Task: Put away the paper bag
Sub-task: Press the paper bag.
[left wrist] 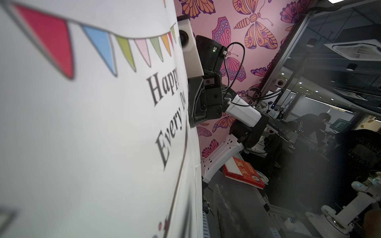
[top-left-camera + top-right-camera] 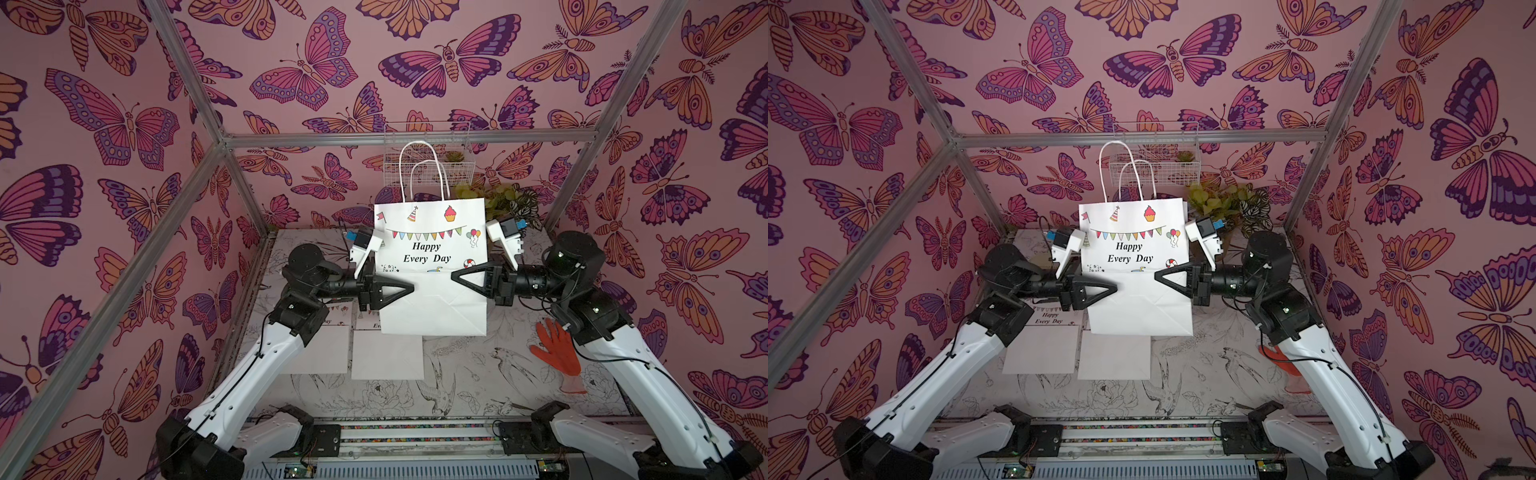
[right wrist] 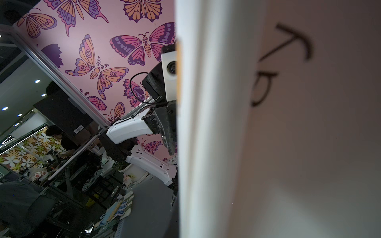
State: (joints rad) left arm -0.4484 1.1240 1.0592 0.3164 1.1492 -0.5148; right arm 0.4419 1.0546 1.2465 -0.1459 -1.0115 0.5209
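Observation:
The white paper bag (image 2: 430, 249) (image 2: 1133, 249) with "Happy Every Day" and bunting printed on it hangs upright above the table, its rope handles up and its bottom flap folded flat. My left gripper (image 2: 409, 286) (image 2: 1115, 287) reaches over the bag's left edge at the fold, and only its front finger shows. My right gripper (image 2: 454, 275) (image 2: 1156, 275) is shut on the bag's right edge at the same height. The bag's face (image 1: 82, 123) (image 3: 288, 144) fills about half of each wrist view and hides each gripper's own jaws.
Two flat white bags (image 2: 316, 349) (image 2: 386, 357) lie on the bird-print table (image 2: 478, 374) under the raised bag. An orange glove (image 2: 555, 349) lies at the right. A wire basket (image 2: 428, 153) hangs on the back wall, with leafy plants (image 2: 507, 203) beside it.

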